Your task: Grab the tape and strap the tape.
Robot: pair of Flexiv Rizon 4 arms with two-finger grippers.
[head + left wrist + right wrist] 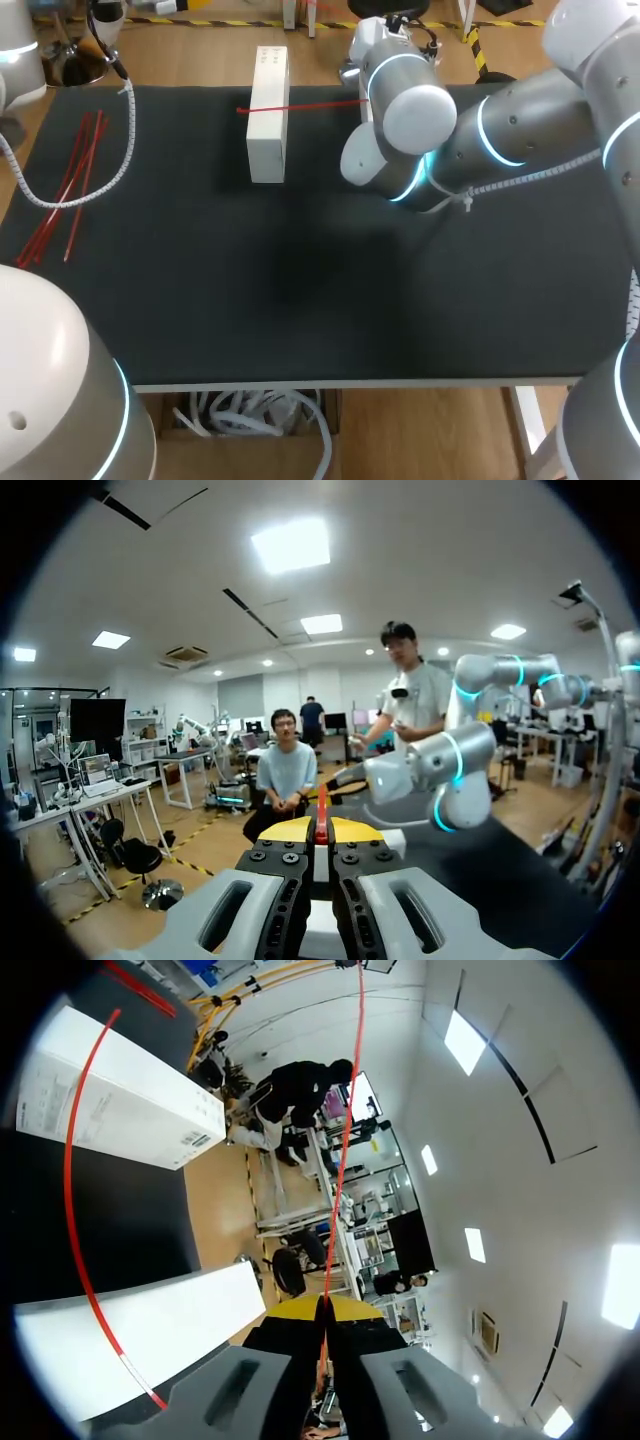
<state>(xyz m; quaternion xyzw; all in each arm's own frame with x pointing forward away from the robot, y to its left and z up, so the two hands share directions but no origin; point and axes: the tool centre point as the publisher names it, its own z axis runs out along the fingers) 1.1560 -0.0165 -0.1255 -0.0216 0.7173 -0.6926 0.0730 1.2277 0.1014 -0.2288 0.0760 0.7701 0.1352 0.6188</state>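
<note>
Right hand (322, 1306) pinching red tape (310, 104), held clear of box (267, 140)

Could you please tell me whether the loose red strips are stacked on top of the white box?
No, the loose red strips lie on the table, apart from the white box.

A black matte worktop (300, 300) fills most of the head view, with a pale front edge along its near side. On its left part lies a loose bundle of thin red strips (70, 190), roughly parallel and slanted, their far ends pointing toward the back edge. A white spiral-wrapped cable (128, 140) comes down from the back left corner, bends into a wide loop and crosses the strips near their middle.
</note>
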